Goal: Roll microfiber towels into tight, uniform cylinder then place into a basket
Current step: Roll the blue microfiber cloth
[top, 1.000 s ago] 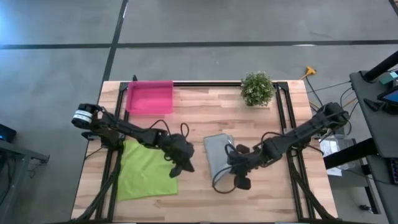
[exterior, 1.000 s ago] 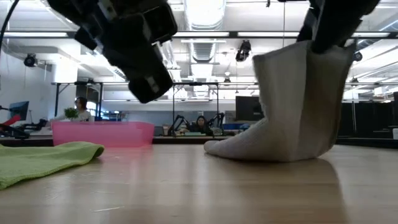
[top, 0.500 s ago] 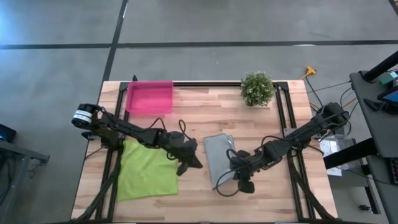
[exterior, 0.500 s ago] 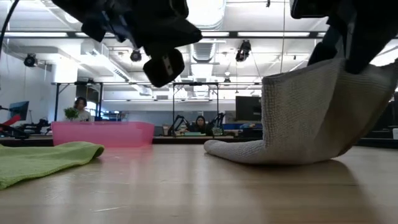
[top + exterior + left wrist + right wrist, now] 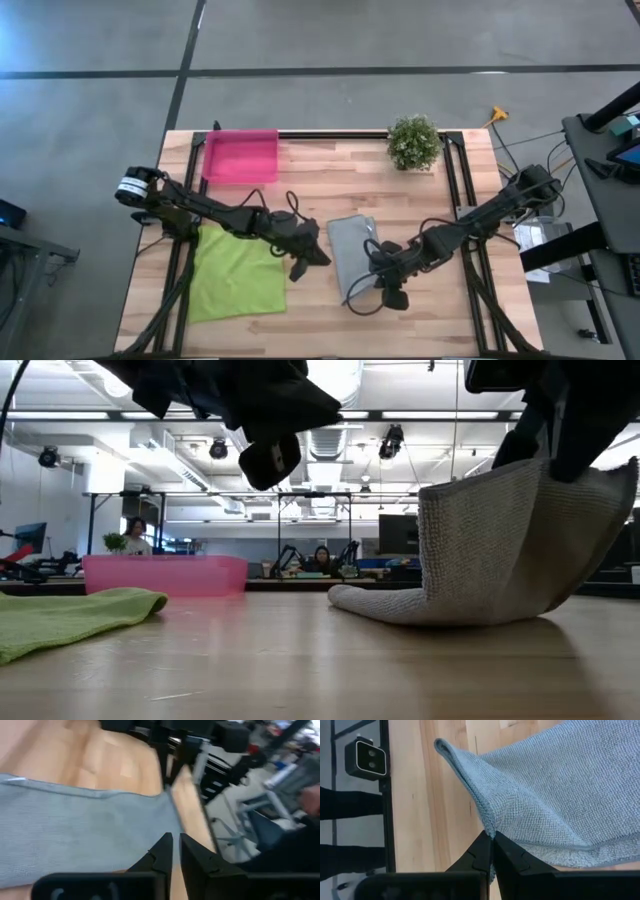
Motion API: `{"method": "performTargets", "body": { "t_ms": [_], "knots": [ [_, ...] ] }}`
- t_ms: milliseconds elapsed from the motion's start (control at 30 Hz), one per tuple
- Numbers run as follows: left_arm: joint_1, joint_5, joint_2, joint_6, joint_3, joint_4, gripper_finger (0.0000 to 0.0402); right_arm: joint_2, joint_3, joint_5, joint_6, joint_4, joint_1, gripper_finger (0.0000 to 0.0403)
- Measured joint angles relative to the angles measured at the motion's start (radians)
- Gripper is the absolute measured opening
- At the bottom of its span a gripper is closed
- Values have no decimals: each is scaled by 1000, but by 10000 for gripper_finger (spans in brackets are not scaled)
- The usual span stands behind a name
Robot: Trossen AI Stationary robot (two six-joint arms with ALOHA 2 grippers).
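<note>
The grey towel [image 5: 350, 250] lies mid-table, its far part flat on the wood and its near part raised in the low view [image 5: 500, 550]. My right gripper [image 5: 387, 292] is shut on that raised part. My left gripper [image 5: 308, 256] hovers shut and empty just left of the grey towel, above the table [image 5: 270, 460]; its wrist view looks over the grey cloth [image 5: 85, 830]. The lime green towel [image 5: 238, 275] lies spread flat at the near left. The pink tray [image 5: 240, 155] stands at the far left. My right gripper pinches the grey towel's edge [image 5: 487, 826] at its near end between its two fingers. That end is lifted off the table and leans toward the table's right. The far part [image 5: 375, 603] stays on the wood, and the cloth curves up from it.
A small green potted plant [image 5: 413, 141] stands at the far right. Black rails [image 5: 455, 200] run along both sides of the table. Bare wood [image 5: 330, 180] lies between the tray, the plant and the grey towel.
My left gripper has moved toward the table's right, closer to the grey towel. My right gripper has gone a little toward the right and near edges and down. The towel's raised end, upright before, now leans to the right while its far part stays put.
</note>
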Motion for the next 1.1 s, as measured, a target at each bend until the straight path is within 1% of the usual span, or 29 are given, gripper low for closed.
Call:
{"method": "performTargets", "body": {
  "t_ms": [167,233,300,400,500,567,633,733,833,967,1033,1100],
  "knots": [
    [0,-172,3,100,-2,1,53,-2,0,-1,10,0,3,9],
    [5,-201,40,129,5,31,63,-2,0,-1,17,0,3,9],
    [8,-172,84,125,5,55,70,-2,0,-1,18,1,2,9],
    [2,-67,165,119,37,165,74,-2,1,-1,15,-5,2,9],
    [-19,21,229,50,96,244,75,4,0,-2,18,-9,2,9],
    [-36,79,249,19,129,238,75,11,-3,-5,35,-8,2,9],
    [-55,115,268,17,162,236,75,21,-10,-8,56,-8,2,9],
    [-80,123,294,27,199,159,75,47,-14,-17,59,-8,4,9],
    [-85,115,342,55,211,80,75,76,-14,-67,19,3,18,9],
    [-72,90,413,44,224,71,75,122,-14,-177,-31,34,49,9],
    [-62,87,434,36,235,74,75,140,-14,-226,-21,46,69,9],
    [-52,88,453,36,251,77,75,150,-14,-243,15,42,92,9]
  ]
}}
